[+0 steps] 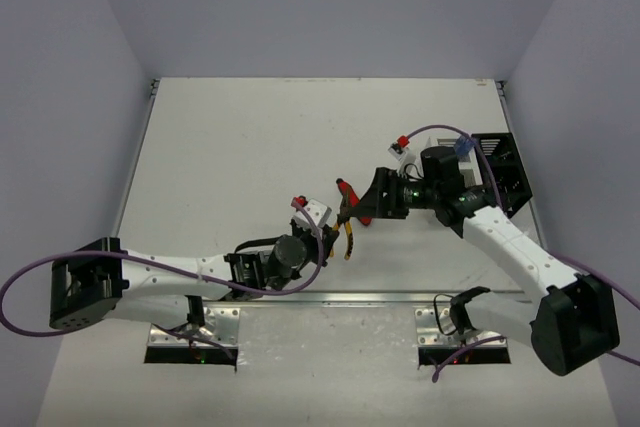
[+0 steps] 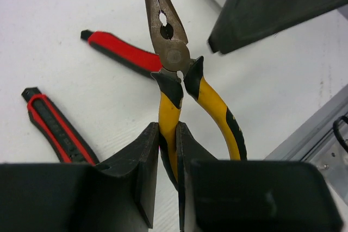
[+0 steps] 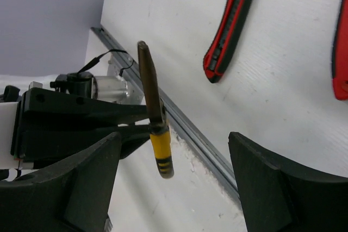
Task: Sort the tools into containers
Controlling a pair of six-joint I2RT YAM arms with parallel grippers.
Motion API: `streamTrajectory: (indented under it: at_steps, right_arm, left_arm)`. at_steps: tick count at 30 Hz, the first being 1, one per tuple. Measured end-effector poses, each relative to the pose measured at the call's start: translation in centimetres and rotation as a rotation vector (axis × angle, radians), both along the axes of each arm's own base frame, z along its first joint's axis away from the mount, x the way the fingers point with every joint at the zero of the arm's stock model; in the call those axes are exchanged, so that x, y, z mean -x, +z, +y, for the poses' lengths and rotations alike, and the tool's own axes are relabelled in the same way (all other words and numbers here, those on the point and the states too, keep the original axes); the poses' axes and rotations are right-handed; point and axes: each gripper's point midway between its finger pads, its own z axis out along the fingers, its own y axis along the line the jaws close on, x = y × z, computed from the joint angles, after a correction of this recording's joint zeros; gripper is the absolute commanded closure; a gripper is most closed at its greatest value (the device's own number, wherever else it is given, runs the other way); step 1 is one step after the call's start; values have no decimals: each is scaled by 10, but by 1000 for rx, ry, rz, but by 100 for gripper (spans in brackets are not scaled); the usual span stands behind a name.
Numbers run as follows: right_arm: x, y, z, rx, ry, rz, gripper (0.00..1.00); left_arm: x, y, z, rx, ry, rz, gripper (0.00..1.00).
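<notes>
I'm holding the yellow-and-black pliers (image 2: 175, 52) in the left gripper (image 2: 167, 134), fingers pinched on one handle, nose aimed across the front of the right gripper (image 3: 171, 145), whose fingers are spread wide with nothing held between them. Red-and-black cutters (image 2: 122, 51) are lying splayed on the table (image 1: 250, 147) beneath. The black bin (image 1: 500, 162) is sitting behind the right arm.

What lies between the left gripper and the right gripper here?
Yellow-and-black long-nose pliers: the left gripper pinches one handle, the steel nose pointing across the front of the open right gripper. Both wrist views show it.
</notes>
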Motion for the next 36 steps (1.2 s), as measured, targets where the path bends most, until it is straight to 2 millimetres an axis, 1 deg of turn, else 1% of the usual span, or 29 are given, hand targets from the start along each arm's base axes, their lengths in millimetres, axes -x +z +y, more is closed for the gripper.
streamTrajectory:
  at_steps: [2,4,5,6,7,8,9,10,12,13,14,15,16,17,19,20,22,25,27,29,32,33,36]
  right_arm:
    - [6,2,11,-11,36,-10,24]
    - [8,5,18,-24,48,-22,31]
    - [8,6,21,-29,49,-29,37]
    - [6,8,23,-34,44,-38,47]
    - [4,10,24,-39,37,-45,57]
    - [2,12,25,-44,29,-52,71]
    - [0,13,26,-49,21,-56,79]
    - [-1,15,27,-53,17,-63,82]
    - [-5,18,27,-59,4,-73,98]
    - [-6,19,28,-62,1,-77,100]
    - [-7,19,28,-64,-2,-79,100]
    - [-7,20,28,-65,-4,-81,100]
    - [-7,20,28,-64,-6,-84,100]
    - [-8,20,27,-63,-8,-86,100]
    - [-8,19,25,-49,-19,-95,100]
    - [-9,19,23,-37,-27,-101,100]
    - [-13,16,16,7,-65,-116,100]
    - [-30,14,-10,111,-186,-127,100]
    - [-50,20,-39,179,-313,-143,100]
    - [-68,28,-75,244,-458,-152,100]
    - [-94,46,-147,375,-728,-184,100]
    - [-100,54,-170,424,-811,-204,100]
    - [-107,76,-219,525,-991,-252,100]
  left_arm:
    - [1,9,-6,25,-32,-26,100]
    - [3,14,-11,38,-61,-40,100]
    - [4,16,-13,43,-73,-46,100]
    - [5,18,-15,49,-84,-50,100]
    - [6,19,-17,54,-96,-52,100]
    - [7,20,-19,58,-107,-54,100]
    - [8,21,-20,61,-118,-56,100]
    - [9,22,-21,63,-128,-57,100]
    - [11,23,-24,67,-147,-58,100]
    - [12,23,-25,68,-155,-58,100]
    - [13,23,-26,69,-161,-58,100]
    - [13,23,-26,68,-164,-58,91]
    - [13,23,-26,68,-164,-59,74]
    - [13,23,-26,67,-164,-60,39]
    - [11,26,-28,70,-158,-62,10]
    - [10,28,-29,74,-153,-65,0]
    - [6,34,-29,72,-125,-62,0]
    - [-3,49,-29,87,-56,-52,0]
    - [-9,54,-24,92,6,-33,0]
    - [-12,51,-10,67,78,3,0]
    - [-11,43,16,7,181,73,0]
    - [-10,42,24,-8,209,94,0]
    - [-4,43,47,-58,278,158,0]
